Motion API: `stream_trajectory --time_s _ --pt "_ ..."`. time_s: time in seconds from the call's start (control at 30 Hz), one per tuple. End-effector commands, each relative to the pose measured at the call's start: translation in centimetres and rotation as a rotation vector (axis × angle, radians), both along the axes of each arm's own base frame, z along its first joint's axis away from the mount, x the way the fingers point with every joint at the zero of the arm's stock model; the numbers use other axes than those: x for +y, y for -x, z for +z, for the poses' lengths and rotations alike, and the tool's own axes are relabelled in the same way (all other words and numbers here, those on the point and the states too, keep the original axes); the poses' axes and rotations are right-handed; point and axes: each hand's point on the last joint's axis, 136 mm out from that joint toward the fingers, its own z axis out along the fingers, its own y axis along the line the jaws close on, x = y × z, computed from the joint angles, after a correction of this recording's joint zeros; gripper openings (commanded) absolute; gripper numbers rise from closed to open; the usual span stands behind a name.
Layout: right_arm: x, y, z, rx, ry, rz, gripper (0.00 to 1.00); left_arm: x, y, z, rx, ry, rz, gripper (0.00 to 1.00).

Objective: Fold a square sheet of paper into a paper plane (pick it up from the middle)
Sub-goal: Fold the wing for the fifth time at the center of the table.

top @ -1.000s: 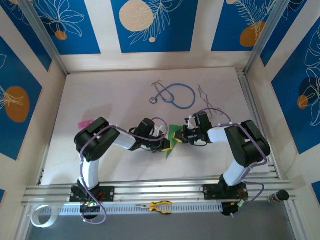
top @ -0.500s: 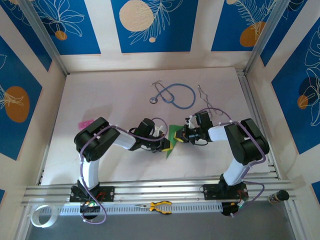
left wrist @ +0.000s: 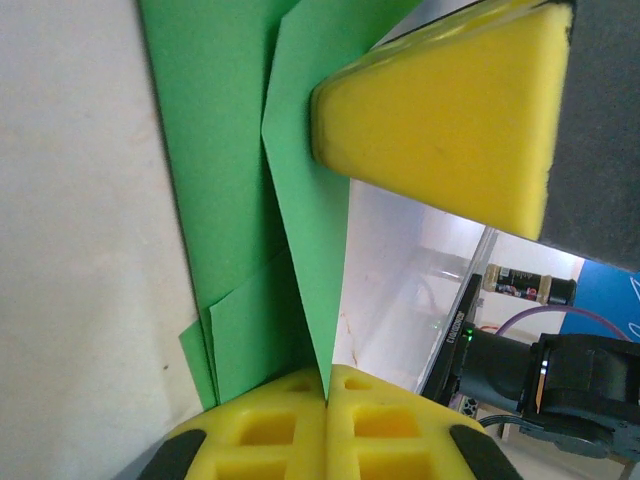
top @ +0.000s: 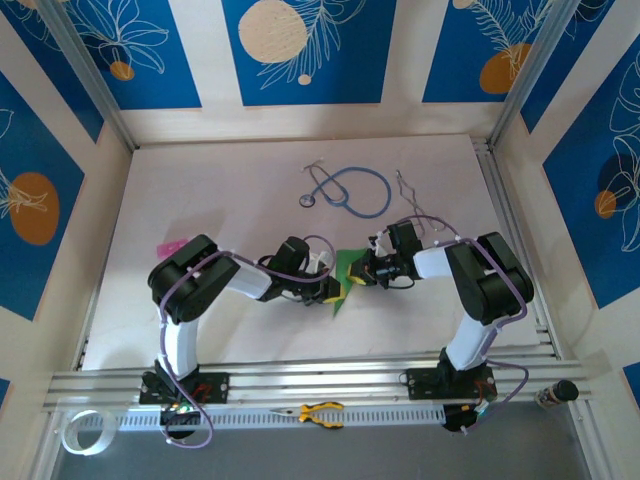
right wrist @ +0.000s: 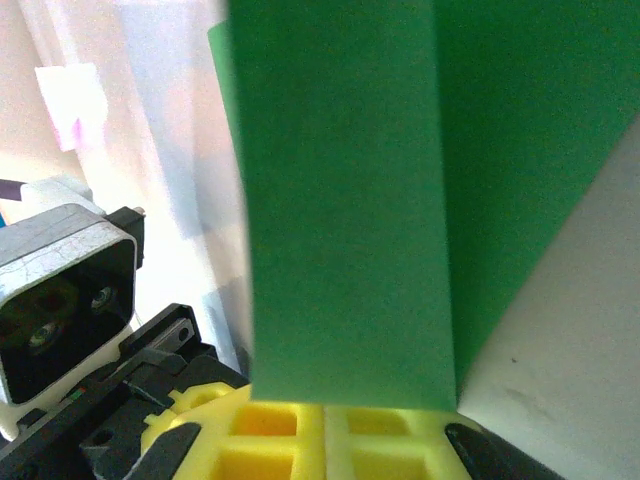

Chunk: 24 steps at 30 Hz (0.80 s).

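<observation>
Blue wall panels (top: 310,50) with white leaf outlines and cream and orange discs are standing around three sides of a pale tabletop (top: 200,200), with cream strips (top: 205,50) running between them. Silver rails (top: 320,380) are lying across the near edge, and soft, even light is falling over the surface.

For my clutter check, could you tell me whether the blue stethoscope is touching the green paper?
No, the stethoscope lies farther back on the table, well apart from the green paper.

Overhead camera looks down from behind; both wrist cameras face the green paper (right wrist: 340,200) closely.
</observation>
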Motion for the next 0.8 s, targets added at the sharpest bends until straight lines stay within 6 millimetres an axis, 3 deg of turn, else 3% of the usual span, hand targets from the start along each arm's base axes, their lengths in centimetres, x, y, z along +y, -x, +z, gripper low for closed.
stream_trajectory --time_s 0.0,0.3,0.53,0.67,0.77 --pt "-0.5 1.3 -2.5 0.081 0.080 0.002 0.07 2.0 0.6 -2.0 0.040 -0.095 0.017 0.12" --pt "-0.1 1.2 -2.3 0.082 0.083 0.007 0.07 2.7 2.6 -1.4 0.057 -0.085 -0.043 0.14" --pt "0.0 1.2 -2.3 0.085 0.094 0.011 0.07 2.3 3.2 -0.7 0.058 -0.061 -0.107 0.00" --pt "-0.1 1.3 -2.4 0.092 0.102 0.010 0.07 2.7 3.6 -1.0 0.062 -0.097 -0.130 0.01" --pt "-0.2 1.3 -2.5 0.093 0.105 0.008 0.07 3.3 3.9 -1.3 0.058 -0.138 -0.138 0.12"
